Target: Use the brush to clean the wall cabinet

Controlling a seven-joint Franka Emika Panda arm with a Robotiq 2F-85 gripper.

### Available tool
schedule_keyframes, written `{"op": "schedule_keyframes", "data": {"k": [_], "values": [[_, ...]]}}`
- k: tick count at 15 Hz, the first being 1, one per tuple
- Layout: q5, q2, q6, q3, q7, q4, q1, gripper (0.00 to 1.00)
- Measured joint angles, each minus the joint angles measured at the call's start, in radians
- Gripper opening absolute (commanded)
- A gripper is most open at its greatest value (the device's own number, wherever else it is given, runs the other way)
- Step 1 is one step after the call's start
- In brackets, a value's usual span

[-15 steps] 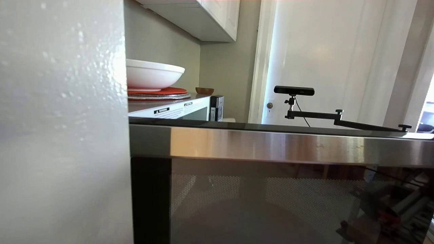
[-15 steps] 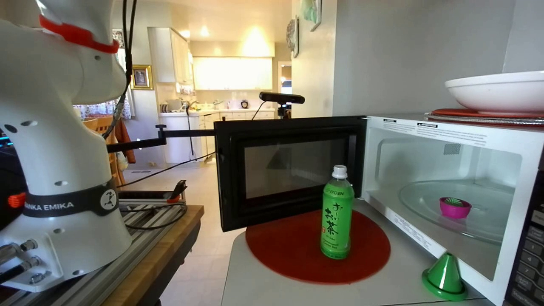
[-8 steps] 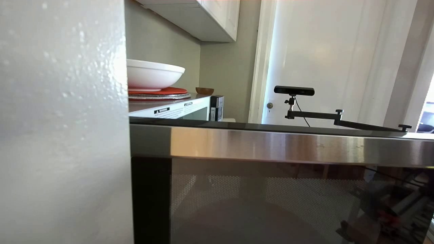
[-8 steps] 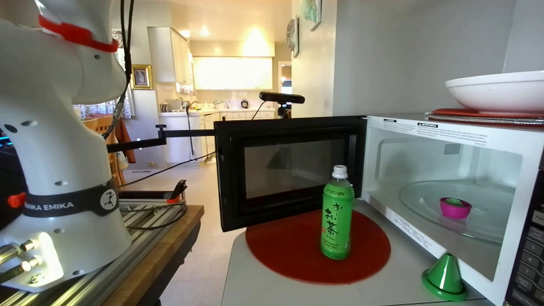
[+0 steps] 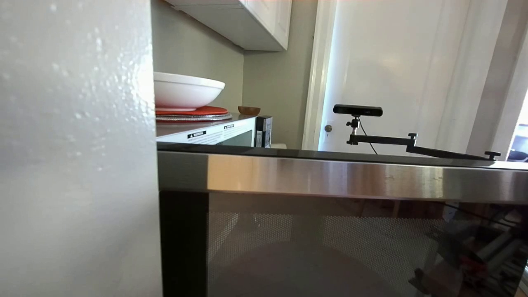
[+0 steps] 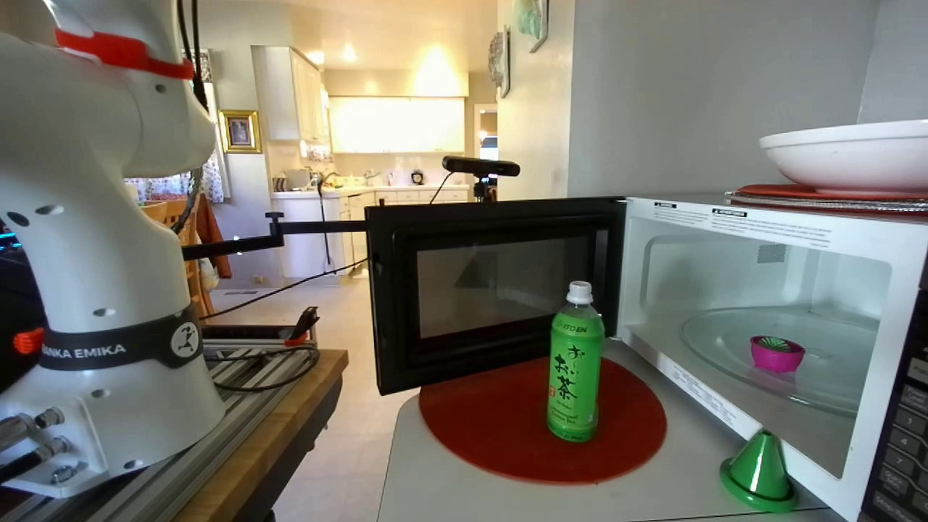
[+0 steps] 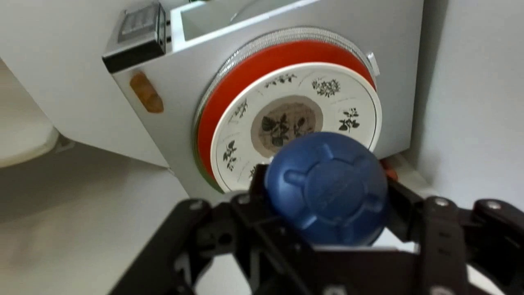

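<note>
Wrist view: end effector clamped on presumed brush, round and blue, jaws only brush-wide
Exterior view: wall cabinet toward 12 o'clock, no brush contact visible
Exterior view: arm at 9 o'clock
Step likely approach; next calls for pressing brush flat, then stroking

Arm: white, smooth, rounded all over, dotted with small oval recesses, one of them dark. Red band higher up; black cables alongside it. Base wears a black collar: white lettering reading ANKA EMIKA as far as it shows, then a round white emblem bearing a dark figure. Lower still, a screw and two plugs, part metallic. End effector: black, jointed, with pale screw heads, somewhat blurred in the wrist view.
</note>
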Motion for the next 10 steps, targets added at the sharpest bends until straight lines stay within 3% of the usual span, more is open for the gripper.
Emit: {"op": "schedule_keyframes", "data": {"k": [10], "values": [[-0.022,-0.174,-0.011,-0.012,0.041,-0.464,0.000,0.35]]}}
